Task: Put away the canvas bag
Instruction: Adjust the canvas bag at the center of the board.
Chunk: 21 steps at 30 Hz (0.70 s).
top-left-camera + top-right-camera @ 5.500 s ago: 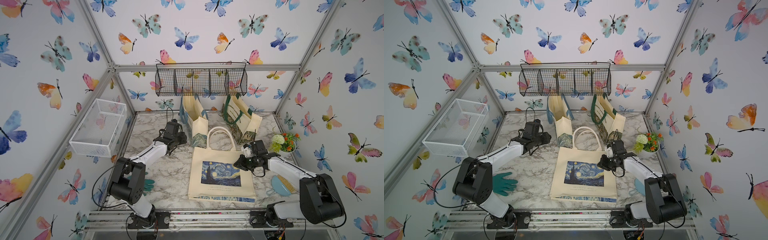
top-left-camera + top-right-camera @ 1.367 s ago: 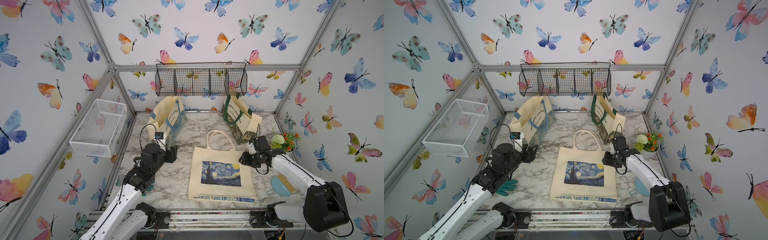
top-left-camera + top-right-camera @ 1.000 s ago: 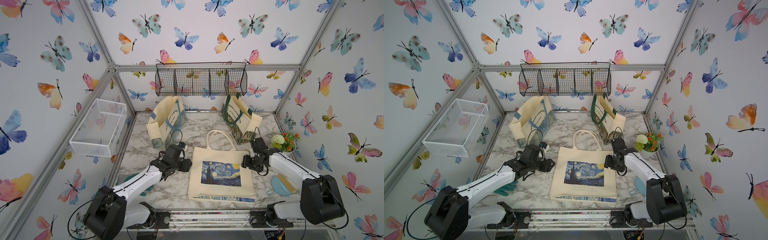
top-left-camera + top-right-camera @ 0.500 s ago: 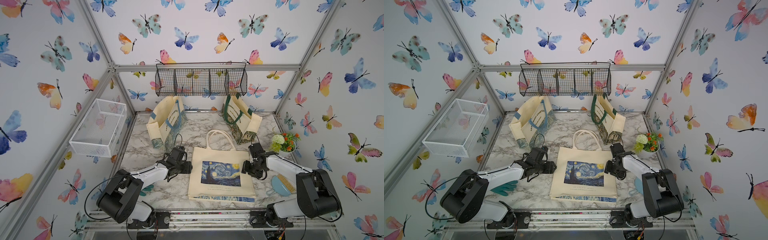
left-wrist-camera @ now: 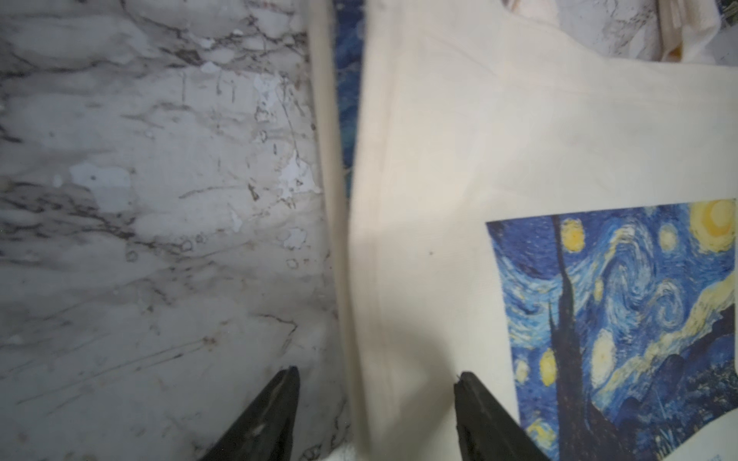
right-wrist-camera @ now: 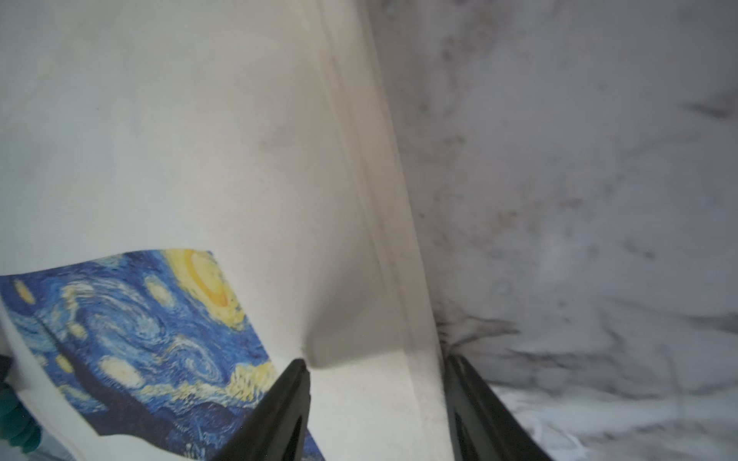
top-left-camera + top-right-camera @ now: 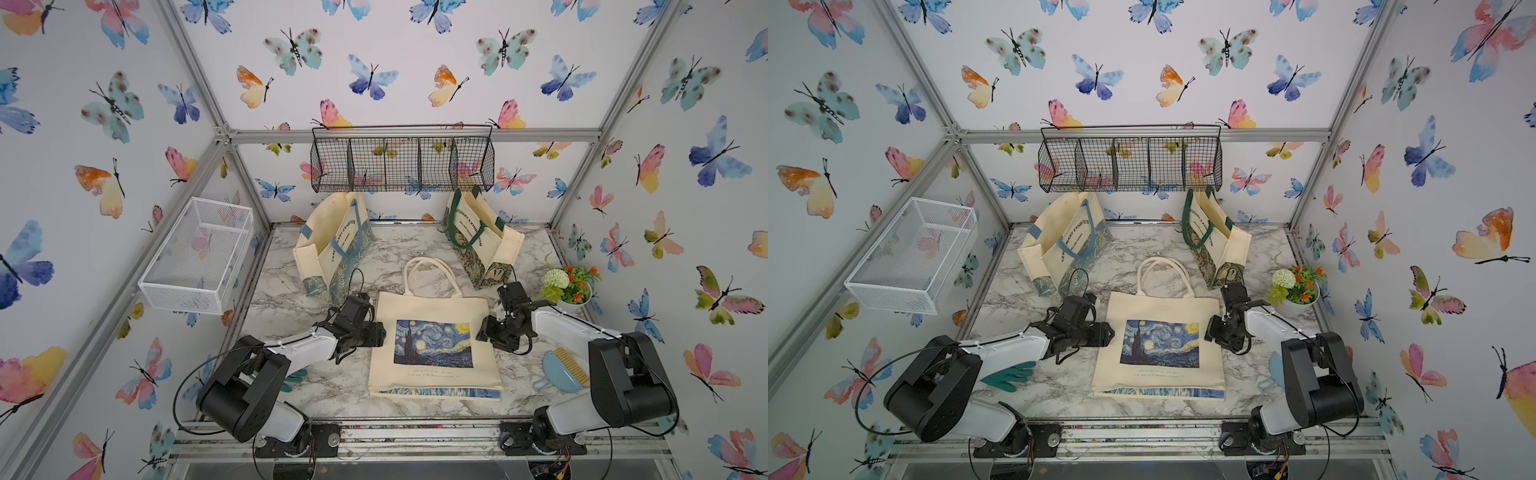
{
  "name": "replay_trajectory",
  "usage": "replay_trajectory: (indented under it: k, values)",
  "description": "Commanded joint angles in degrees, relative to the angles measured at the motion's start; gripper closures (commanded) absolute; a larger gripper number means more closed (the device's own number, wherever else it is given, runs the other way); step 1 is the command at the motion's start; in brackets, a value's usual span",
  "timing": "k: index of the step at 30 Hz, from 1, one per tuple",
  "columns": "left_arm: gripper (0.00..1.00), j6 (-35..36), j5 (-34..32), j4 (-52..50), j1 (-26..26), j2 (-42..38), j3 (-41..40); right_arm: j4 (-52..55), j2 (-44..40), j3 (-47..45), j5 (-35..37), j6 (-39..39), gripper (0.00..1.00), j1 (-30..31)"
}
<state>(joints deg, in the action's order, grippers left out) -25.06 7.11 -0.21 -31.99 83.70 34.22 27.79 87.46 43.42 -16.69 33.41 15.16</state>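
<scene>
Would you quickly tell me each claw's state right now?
Left claw: open, astride one edge of the canvas bag, holding nothing.
Right claw: open, astride its opposite edge.

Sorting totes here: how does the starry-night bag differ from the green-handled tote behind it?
The starry-night bag lies flat on the marble; the green-handled tote stands on its base. The starry-night bag has cream handles and a painting print; the green-handled tote has a leafy base band. Both are cream canvas.

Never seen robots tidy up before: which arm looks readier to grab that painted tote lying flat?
Right, probably. The right gripper and left gripper both stand open astride the canvas bag's side edges, but fabric bunches up between the right one's jaws; at the left the edge lies flat.
</scene>
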Motion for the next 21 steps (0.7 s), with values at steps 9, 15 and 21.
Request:
replay_trajectory:
  k: [9, 15, 21]
  values:
    - [0.34, 2.54, 2.23, 0.26, 7.84, 4.62, 3.75, -3.98, 8.85, 4.40, -8.72, 1.04, 0.43, 0.97]
    - [0.35, 4.76, 3.73, -1.35, 12.18, 6.99, 7.39, -1.69, 13.56, 11.43, -8.60, -0.09, 0.42, 0.97]
    - [0.36, 4.15, 4.66, 0.20, 12.29, 5.32, 6.16, 2.34, 16.45, 18.79, -6.70, -1.91, 0.42, 0.93]
